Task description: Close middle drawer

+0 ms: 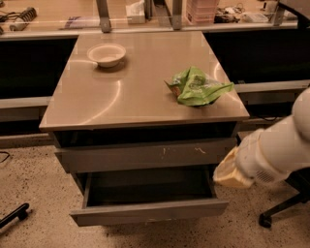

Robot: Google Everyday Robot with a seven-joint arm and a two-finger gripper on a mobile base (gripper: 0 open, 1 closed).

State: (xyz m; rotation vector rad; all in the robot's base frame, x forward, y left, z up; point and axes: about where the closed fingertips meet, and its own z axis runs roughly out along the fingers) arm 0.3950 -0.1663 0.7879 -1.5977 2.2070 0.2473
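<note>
Cabinet (pixel 135 101), middle drawer (pixel 150 212) out
On the top, bowl (pixel 107 54) back-left, bag (pixel 198 87) right. Middle drawer juts forward under the upper drawer (pixel 140 156); gripper (pixel 231 175) just right of it.

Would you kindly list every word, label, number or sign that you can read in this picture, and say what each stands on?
No text here can be read.
Green bag on the cabinet top: its print is too blurred to read.
Clutter on the back counter: too small to read.
Upper drawer front: pale scratches only, no lettering.
Middle drawer, standing open: plain front, no marking.
Pincer, just right of the open drawer: no label shows.
</note>
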